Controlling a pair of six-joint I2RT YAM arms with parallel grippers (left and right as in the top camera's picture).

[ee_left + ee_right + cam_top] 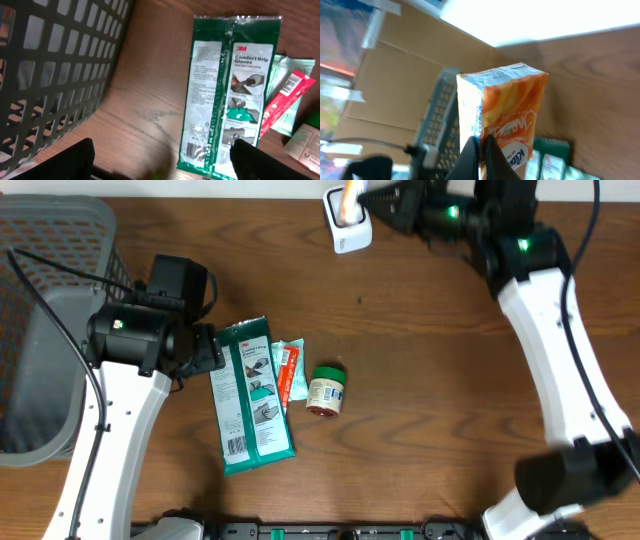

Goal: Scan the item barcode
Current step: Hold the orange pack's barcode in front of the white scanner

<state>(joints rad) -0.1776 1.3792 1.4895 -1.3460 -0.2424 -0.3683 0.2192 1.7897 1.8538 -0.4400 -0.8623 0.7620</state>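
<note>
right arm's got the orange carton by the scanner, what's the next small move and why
Probably roll the wrist slightly, turning the orange carton above the white scanner. The right gripper pinches it there, but no barcode shows on the visible faces.

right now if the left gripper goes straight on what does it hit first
Probably bare table, just beside the edge of the glove pack. The left gripper is open and aims between basket and pack, but depth is unclear, so it could clip the pack.
</note>
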